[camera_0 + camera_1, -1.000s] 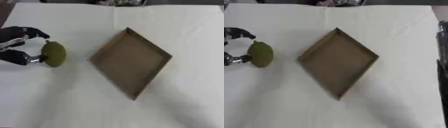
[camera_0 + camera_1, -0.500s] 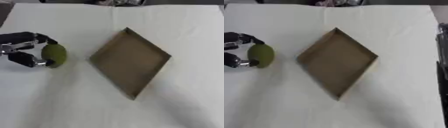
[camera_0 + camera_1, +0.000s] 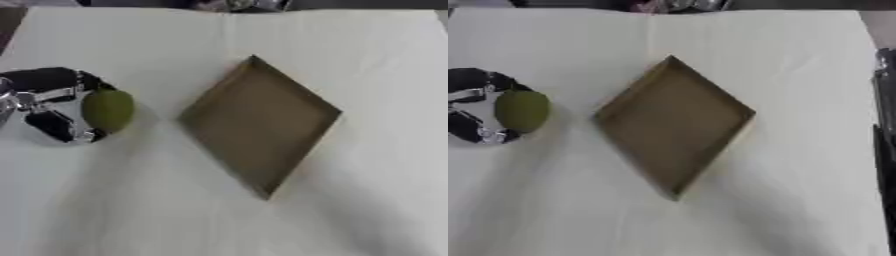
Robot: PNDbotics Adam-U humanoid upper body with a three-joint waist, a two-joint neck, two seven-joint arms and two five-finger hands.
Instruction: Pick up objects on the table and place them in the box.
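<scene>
The left hand (image 3: 39,102) has its fingers (image 3: 54,79) curled around a green fruit (image 3: 108,110), which lies well to the left of the box (image 3: 259,122) on the white surface (image 3: 131,200). The step in hand appears to be the pick-up. The next move calls for lifting the fruit clear of the box's near rim, then carrying it rightward over the empty interior. Open surface lies between fruit and box. The right hand is at the right edge of view.

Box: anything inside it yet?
No. The brown box shows only its bare floor, and the green fruit sits left of it in the left hand.
</scene>
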